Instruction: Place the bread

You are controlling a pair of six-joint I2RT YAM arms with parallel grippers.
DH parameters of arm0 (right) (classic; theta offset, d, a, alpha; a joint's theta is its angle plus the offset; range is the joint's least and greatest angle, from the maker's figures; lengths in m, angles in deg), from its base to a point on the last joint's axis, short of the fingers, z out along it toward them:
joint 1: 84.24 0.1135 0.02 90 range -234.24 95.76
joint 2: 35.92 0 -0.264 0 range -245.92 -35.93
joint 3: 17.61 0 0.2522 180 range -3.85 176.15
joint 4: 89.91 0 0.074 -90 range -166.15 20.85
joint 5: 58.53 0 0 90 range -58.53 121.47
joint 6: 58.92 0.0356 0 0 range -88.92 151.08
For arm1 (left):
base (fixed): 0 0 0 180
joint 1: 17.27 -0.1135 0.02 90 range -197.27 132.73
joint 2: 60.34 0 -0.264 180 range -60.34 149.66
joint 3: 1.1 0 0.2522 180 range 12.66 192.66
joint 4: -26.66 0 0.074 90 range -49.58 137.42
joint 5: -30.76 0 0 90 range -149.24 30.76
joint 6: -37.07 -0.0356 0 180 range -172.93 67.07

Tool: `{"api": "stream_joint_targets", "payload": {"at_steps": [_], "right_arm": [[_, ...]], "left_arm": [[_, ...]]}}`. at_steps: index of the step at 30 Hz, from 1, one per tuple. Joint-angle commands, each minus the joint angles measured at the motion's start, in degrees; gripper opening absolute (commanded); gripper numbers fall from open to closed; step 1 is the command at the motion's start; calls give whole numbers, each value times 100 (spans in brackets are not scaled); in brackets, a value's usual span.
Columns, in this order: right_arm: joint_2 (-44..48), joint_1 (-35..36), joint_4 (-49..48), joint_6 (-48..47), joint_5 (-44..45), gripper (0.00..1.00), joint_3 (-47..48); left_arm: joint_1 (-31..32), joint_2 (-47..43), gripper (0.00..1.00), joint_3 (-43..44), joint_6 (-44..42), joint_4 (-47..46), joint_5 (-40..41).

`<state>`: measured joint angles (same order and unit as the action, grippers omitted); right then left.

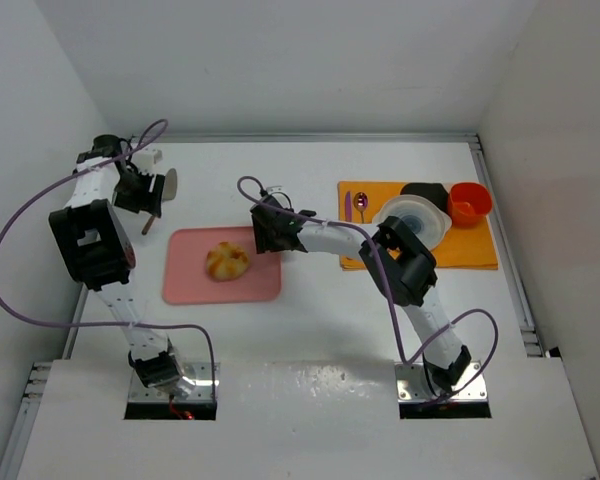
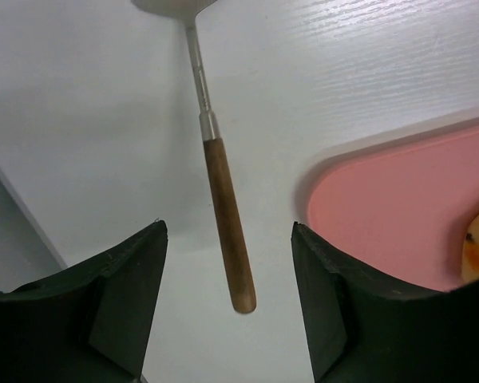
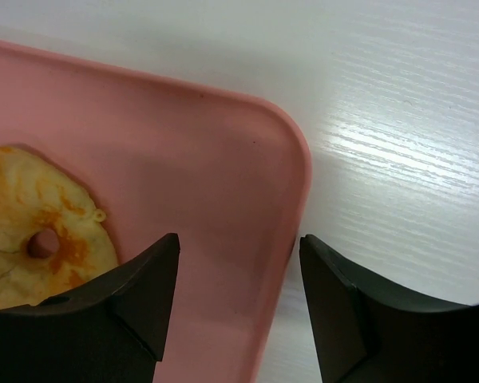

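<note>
The bread (image 1: 227, 261), a small golden-brown bun with pale patches, lies in the middle of a pink board (image 1: 190, 285). My right gripper (image 1: 263, 238) hangs over the board's far right corner, just right of the bun. In the right wrist view the gripper (image 3: 239, 239) is open, its jaws standing either side of the pink board's edge (image 3: 299, 183), with the bread (image 3: 32, 231) at lower left. My left gripper (image 1: 152, 200) is open over a wooden-handled spatula (image 1: 169, 186), left of the board. The spatula handle (image 2: 227, 231) runs between the open left gripper (image 2: 228, 227) fingers untouched.
An orange mat (image 1: 480, 250) at the right holds a purple knife, a silver spoon, a clear lidded container (image 1: 417, 217), a black object (image 1: 425, 190) and an orange cup (image 1: 469, 203). White walls close in the table at the left, back and right.
</note>
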<state>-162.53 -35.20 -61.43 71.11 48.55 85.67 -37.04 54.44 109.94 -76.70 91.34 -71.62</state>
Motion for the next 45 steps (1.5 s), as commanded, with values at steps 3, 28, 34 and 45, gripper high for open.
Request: {"api": "stream_joint_targets", "payload": {"at_steps": [3,28,34,45], "right_arm": [[92,106,-39,93,182,60,110],[277,45,4,382,471,52,-83],[382,53,57,497,585,51,-145],[401,-52,294,796,657,52,-127]], "left_arm": [[236,79,65,-165,-102,-362,262],[536,651,0,-455,109,-890,1168],[536,326,0,-507,-30,-890,1430],[536,-2087,0,-1649,-2894,-549,2126]]}}
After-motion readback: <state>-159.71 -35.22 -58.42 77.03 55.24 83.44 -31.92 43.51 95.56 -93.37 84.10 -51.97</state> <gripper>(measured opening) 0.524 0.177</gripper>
